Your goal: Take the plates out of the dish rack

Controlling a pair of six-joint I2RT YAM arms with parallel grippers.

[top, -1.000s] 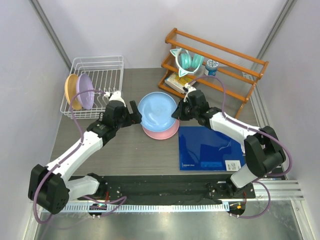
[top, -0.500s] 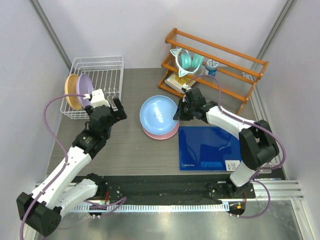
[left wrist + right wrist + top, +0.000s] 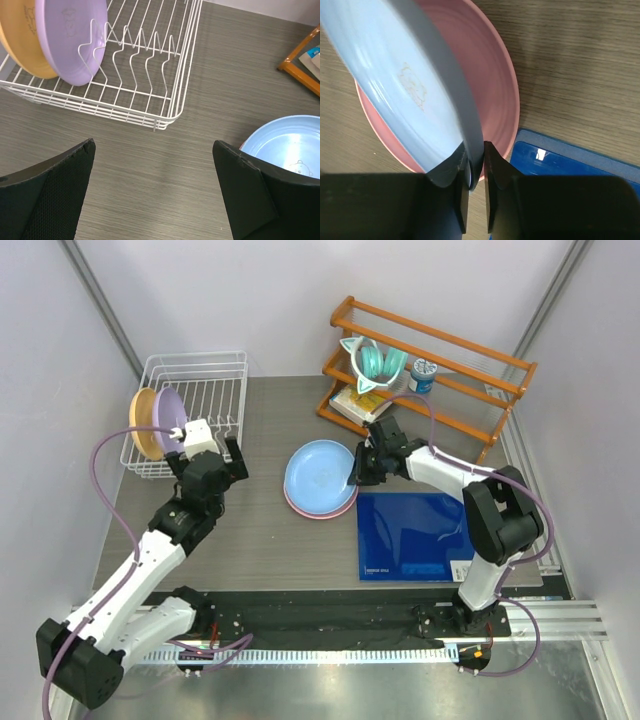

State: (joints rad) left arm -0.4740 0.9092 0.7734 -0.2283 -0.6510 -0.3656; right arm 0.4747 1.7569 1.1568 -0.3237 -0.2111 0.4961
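The white wire dish rack (image 3: 215, 375) stands at the back left and holds the yellow-orange plate (image 3: 142, 425) and the lavender plate (image 3: 166, 418) upright at its left end; both show in the left wrist view, lavender plate (image 3: 75, 40), yellow-orange plate (image 3: 22, 47), rack (image 3: 165, 107). The pink plate (image 3: 322, 510) lies flat mid-table. My right gripper (image 3: 357, 468) is opening on the right rim of the blue plate (image 3: 318, 472), letting it go low and tilted over the pink plate (image 3: 492, 95); blue plate (image 3: 395, 85), gripper (image 3: 476, 172). My left gripper (image 3: 222, 458) is open and empty just before the rack (image 3: 155, 192).
An orange wooden shelf rack (image 3: 450, 370) at the back right holds teal headphones (image 3: 372, 362), a small can (image 3: 423, 375) and a book. A blue mat (image 3: 415, 535) lies right of the plates. Grey walls close in both sides.
The right gripper has lowered the blue plate closer onto the pink plate. The left arm has pulled back from the blue plate to the left, toward the dish rack.
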